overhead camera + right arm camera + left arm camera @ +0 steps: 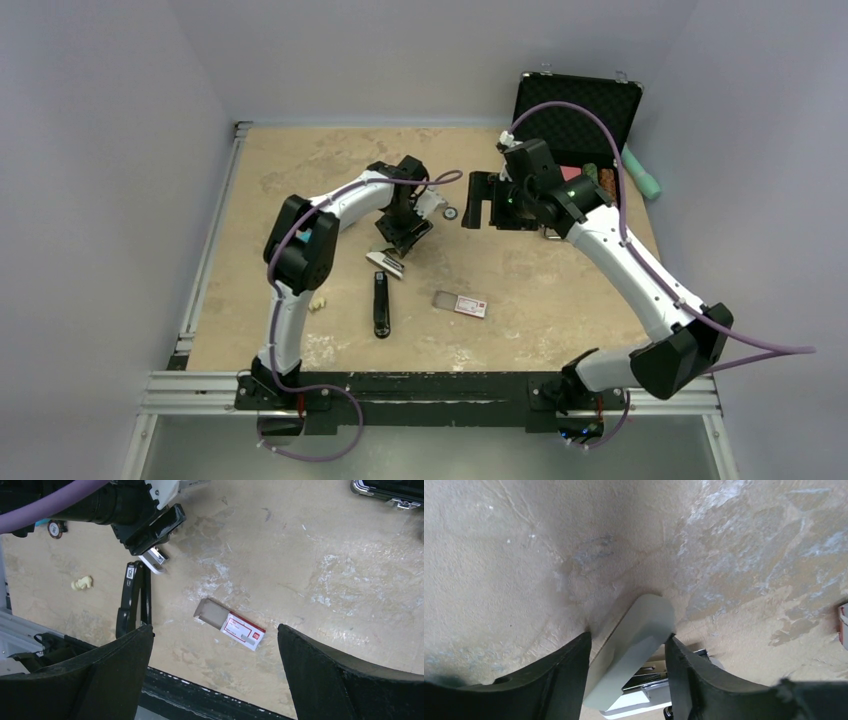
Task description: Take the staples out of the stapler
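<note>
A grey-and-white stapler (pixel 636 645) sits between my left gripper's (pixel 626 641) black fingers, which are closing on its grey top arm; its metal staple channel and white base show below. In the top view the left gripper (pixel 402 235) is closing around the stapler (pixel 385 262) on the table, left of centre. In the right wrist view the stapler's (pixel 156 560) white end pokes out under the left gripper (pixel 150 527). My right gripper (pixel 478 200) hovers open and empty at mid-table; its jaws (pixel 215 630) stand wide apart above the table.
A black, long hinged tool (pixel 381 303) lies near the front, and also shows in the right wrist view (pixel 132 597). A red-and-white staple box (pixel 460 303) lies half open beside it. An open black case (pixel 580 115) and a teal object (pixel 645 175) sit at the back right. A yellowish lump (pixel 319 302) lies left.
</note>
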`<control>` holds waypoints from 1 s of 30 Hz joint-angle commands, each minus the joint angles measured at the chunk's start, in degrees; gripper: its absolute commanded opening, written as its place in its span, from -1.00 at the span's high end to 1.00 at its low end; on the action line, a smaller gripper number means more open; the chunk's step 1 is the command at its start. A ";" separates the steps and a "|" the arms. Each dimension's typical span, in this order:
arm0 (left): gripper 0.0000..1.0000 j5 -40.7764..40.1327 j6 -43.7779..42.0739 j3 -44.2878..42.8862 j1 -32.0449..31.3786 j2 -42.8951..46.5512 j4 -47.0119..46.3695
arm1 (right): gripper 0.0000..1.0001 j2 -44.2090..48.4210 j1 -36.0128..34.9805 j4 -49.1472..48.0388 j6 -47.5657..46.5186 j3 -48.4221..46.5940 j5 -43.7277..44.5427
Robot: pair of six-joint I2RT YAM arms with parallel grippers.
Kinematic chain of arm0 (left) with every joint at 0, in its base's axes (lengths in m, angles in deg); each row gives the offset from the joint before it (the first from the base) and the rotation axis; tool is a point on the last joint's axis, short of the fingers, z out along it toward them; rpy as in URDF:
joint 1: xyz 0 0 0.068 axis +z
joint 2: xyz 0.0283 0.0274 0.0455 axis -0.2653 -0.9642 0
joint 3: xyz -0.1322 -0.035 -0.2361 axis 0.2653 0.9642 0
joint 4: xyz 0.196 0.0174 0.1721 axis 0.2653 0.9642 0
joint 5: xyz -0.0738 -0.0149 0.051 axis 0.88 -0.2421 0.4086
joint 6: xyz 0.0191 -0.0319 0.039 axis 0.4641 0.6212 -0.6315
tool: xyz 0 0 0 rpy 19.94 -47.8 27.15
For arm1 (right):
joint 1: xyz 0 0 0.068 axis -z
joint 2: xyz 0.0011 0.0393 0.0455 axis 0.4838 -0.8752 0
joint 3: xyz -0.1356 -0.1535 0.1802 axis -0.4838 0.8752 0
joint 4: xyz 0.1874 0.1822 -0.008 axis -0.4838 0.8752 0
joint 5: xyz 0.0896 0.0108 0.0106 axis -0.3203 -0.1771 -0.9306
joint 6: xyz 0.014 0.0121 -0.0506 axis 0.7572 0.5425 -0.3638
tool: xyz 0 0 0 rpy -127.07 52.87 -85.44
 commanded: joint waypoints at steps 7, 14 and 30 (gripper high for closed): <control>1.00 2.49 2.05 -2.68 -0.07 0.12 0.23 | -0.97 -1.14 0.08 -2.44 -0.28 -1.73 -1.06; 1.00 -0.75 6.90 -2.73 -0.01 5.63 -0.16 | -0.97 -1.28 0.07 -3.69 0.48 -2.47 -2.04; 1.00 -1.79 18.85 -8.01 -0.05 14.34 9.57 | -0.90 11.55 13.46 -21.81 13.12 11.66 -15.43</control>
